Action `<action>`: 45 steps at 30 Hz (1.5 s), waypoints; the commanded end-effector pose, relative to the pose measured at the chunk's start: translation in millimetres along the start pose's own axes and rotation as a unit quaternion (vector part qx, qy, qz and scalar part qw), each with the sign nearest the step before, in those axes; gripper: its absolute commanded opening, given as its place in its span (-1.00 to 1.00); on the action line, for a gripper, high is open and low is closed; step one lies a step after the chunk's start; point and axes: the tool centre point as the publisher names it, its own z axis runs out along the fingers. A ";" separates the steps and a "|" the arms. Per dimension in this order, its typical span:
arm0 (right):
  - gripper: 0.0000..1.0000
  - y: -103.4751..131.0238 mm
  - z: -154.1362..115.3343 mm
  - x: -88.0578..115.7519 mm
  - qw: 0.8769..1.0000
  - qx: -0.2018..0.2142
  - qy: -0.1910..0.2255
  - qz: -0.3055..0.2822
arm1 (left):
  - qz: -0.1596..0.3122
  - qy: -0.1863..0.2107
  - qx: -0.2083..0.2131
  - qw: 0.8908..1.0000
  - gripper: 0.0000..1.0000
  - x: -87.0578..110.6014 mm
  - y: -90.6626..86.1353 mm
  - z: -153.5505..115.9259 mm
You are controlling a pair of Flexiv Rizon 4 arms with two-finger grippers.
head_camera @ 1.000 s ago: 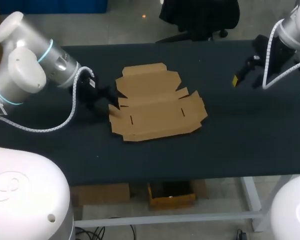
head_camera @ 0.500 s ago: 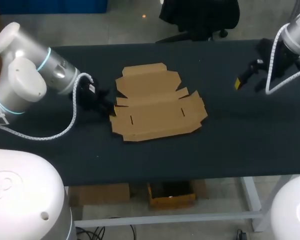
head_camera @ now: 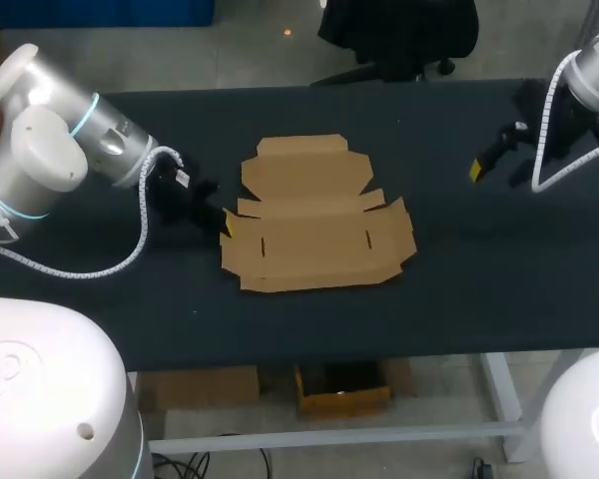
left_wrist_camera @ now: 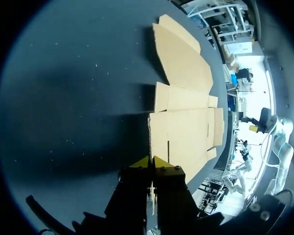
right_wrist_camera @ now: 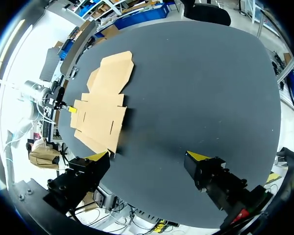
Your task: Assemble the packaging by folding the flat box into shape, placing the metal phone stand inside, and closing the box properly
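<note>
this looks like a robotics lab or test workshop, not a home or a shop. two industrial arms work a single bench: the left arm (head_camera: 70,150) and the right arm (head_camera: 589,75) are both thick, white, jointed machines with pale rings at the joints, and white ribbed cable (head_camera: 145,225) hangs loose along them. the table (head_camera: 459,289) is a plain bench with a dark matte top on a bare metal frame. the only thing on it is a flat cardboard box (head_camera: 314,225), laid out unfolded like a test piece.
</note>
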 end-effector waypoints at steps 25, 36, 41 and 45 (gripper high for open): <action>1.00 -7.2 -1.9 -4.1 1.000 -0.006 0.005 -0.004 | -0.007 0.006 0.019 1.000 -1.00 11.2 42.2 6.9; 1.00 -7.5 -3.7 -4.1 1.000 -0.008 0.005 -0.003 | -0.008 -0.013 0.033 0.999 1.00 9.1 34.2 -9.1; 1.00 -6.8 -5.8 -3.9 1.000 -0.011 0.004 -0.003 | -0.004 -0.036 0.051 0.998 1.00 10.5 29.8 -33.9; 1.00 -4.8 -5.0 -3.6 1.000 -0.012 0.004 -0.004 | -0.007 -0.049 0.061 0.997 1.00 9.8 22.7 -49.6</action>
